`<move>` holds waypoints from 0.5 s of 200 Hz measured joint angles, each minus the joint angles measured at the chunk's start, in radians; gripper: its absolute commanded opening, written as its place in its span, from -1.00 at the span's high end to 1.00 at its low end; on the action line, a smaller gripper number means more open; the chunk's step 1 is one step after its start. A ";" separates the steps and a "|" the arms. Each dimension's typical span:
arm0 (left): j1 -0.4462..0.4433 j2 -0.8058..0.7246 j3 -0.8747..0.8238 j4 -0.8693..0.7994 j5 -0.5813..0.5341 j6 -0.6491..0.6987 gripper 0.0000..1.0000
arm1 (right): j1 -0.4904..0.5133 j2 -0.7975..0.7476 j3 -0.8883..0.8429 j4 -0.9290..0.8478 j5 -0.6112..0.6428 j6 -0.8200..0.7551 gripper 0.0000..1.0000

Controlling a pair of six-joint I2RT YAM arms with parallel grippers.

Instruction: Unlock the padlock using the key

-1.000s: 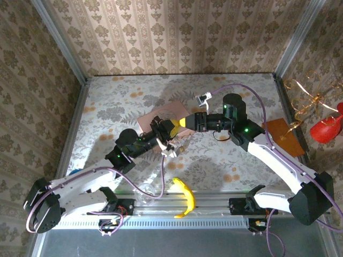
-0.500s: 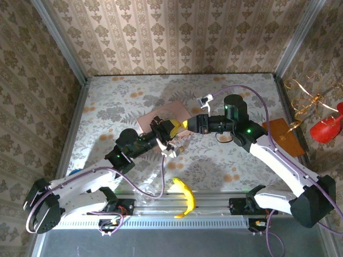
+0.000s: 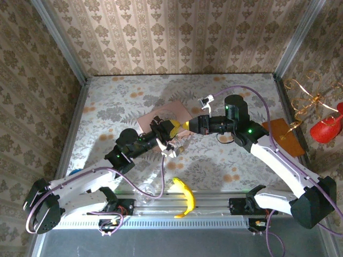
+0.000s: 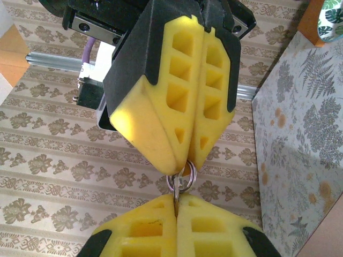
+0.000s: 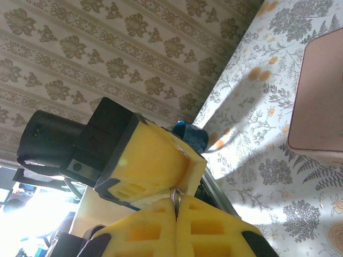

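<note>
2 claws in a shared pinch, centre of the top view, raised off the floral worktop: left claw clamped on the thin dark-grey metal key, right claw closed tight on its silvery ring. Likely a handover for a firmer, better-aimed hold. Tiny brass-coloured padlock seemingly just below them, untouched.
</note>
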 measured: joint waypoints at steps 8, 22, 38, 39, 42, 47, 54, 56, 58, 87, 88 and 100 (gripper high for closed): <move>0.000 -0.001 0.000 0.000 -0.003 -0.001 0.12 | -0.002 -0.002 0.000 -0.004 0.004 -0.002 1.00; 0.000 -0.009 0.000 -0.001 -0.008 -0.006 0.01 | -0.010 -0.013 0.000 -0.010 0.021 -0.005 1.00; 0.000 -0.032 -0.003 -0.010 -0.015 -0.038 -0.06 | -0.026 -0.036 -0.004 -0.009 0.050 -0.011 1.00; 0.000 -0.035 -0.003 -0.012 -0.015 -0.043 -0.06 | -0.026 -0.037 -0.005 -0.009 0.051 -0.012 1.00; 0.001 -0.045 -0.003 -0.018 -0.016 -0.056 -0.09 | -0.029 -0.045 -0.007 -0.010 0.058 -0.016 1.00; 0.002 -0.060 -0.003 -0.029 -0.017 -0.081 -0.11 | -0.032 -0.054 -0.011 -0.009 0.071 -0.021 1.00; 0.006 -0.083 -0.003 -0.048 -0.014 -0.125 -0.16 | -0.036 -0.069 -0.019 -0.008 0.090 -0.027 1.00; 0.008 -0.092 -0.003 -0.056 -0.013 -0.144 -0.16 | -0.037 -0.074 -0.022 -0.008 0.098 -0.030 1.00; 0.011 -0.099 -0.003 -0.061 -0.013 -0.162 -0.17 | -0.038 -0.078 -0.025 -0.007 0.105 -0.032 1.00; 0.104 -0.174 0.063 -0.210 0.053 -0.544 -0.17 | -0.039 -0.125 -0.080 0.028 0.188 -0.069 1.00; 0.108 -0.173 0.067 -0.212 0.055 -0.558 -0.17 | -0.039 -0.126 -0.082 0.030 0.189 -0.070 1.00; 0.170 -0.169 0.119 -0.251 0.091 -0.760 -0.02 | -0.039 -0.131 -0.109 0.051 0.217 -0.082 1.00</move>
